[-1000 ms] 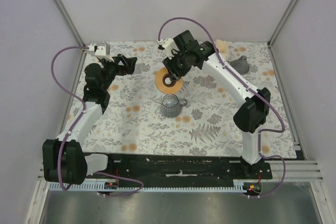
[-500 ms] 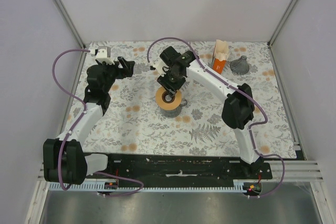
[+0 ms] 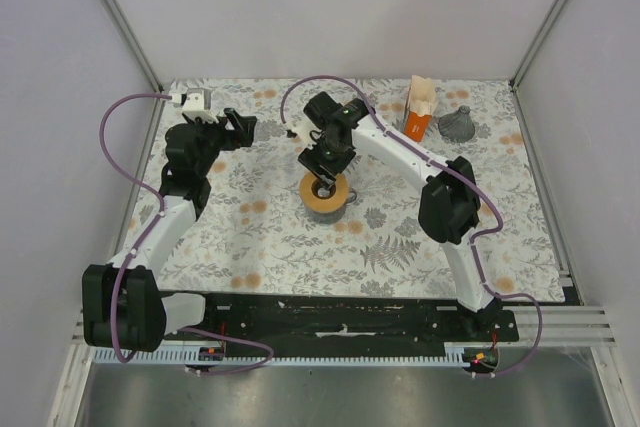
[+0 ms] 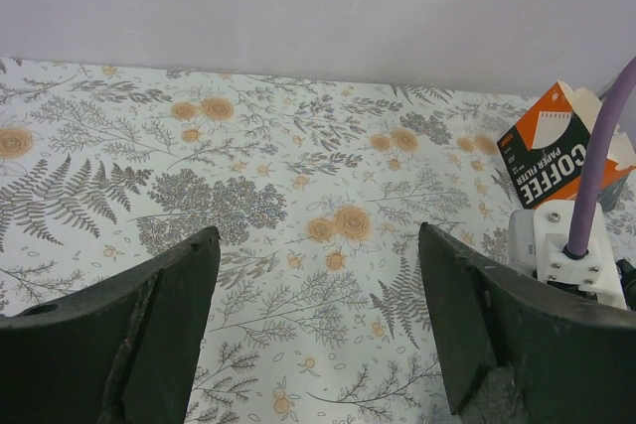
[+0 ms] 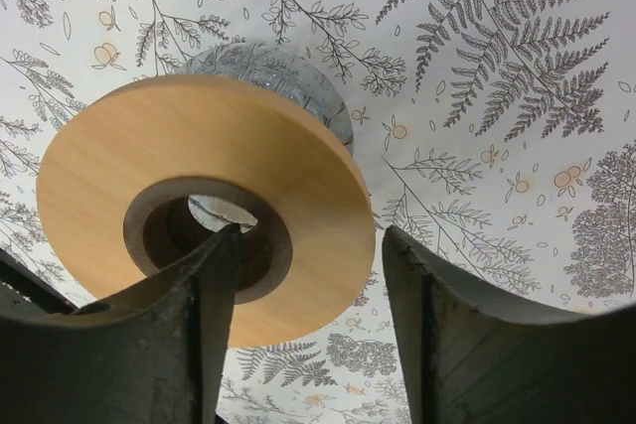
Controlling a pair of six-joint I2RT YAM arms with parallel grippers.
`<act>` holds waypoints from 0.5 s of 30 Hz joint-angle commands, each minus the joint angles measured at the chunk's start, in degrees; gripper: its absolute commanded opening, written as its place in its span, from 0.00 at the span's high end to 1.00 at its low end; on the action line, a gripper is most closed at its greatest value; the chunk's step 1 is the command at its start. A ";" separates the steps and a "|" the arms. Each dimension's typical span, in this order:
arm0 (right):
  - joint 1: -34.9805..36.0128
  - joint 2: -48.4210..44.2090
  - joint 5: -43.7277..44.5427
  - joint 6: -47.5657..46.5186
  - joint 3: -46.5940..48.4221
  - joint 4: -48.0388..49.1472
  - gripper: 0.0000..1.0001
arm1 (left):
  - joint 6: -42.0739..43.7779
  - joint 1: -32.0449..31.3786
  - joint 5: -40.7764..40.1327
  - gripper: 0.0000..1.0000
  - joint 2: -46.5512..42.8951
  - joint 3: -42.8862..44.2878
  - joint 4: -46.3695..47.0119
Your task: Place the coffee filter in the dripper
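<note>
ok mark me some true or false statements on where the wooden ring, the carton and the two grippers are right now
1. The orange paper-filter carton stands near the far edge of the floral table. True.
2. The tan wooden ring lies flat on the table. False: it sits on top of the grey ribbed see-through dripper.
3. The left gripper holds a white paper filter. False: its jaws are open and empty.
4. The right gripper is directly over the ring. True.
</note>
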 commanded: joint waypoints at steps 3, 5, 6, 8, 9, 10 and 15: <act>0.21 -2.20 -1.47 -1.18 2.42 -0.44 0.25 | 2.13 0.07 1.12 0.14 -0.34 0.05 2.31; 0.21 -3.52 -1.65 -1.36 3.29 -0.44 0.22 | 2.30 -0.02 1.03 0.14 -0.34 -0.04 2.40; 0.21 -4.39 -1.82 -1.62 3.56 -0.35 0.21 | 2.31 0.07 1.04 0.14 -0.34 -0.04 2.48; 0.03 -6.68 -1.65 -2.50 3.91 0.17 0.20 | 2.31 0.07 1.04 0.14 -0.43 -0.13 2.57; -0.06 -7.99 -1.22 -2.85 3.65 0.61 0.18 | 2.31 0.07 1.12 0.14 -0.43 -0.13 2.57; -0.41 -9.57 -0.69 -3.03 3.30 1.22 0.17 | 2.31 0.07 1.21 0.14 -0.34 -0.13 2.66; -5.84 -18.97 -0.42 -1.72 -1.52 6.23 0.15 | 2.57 0.07 1.48 0.16 -0.43 -0.39 3.10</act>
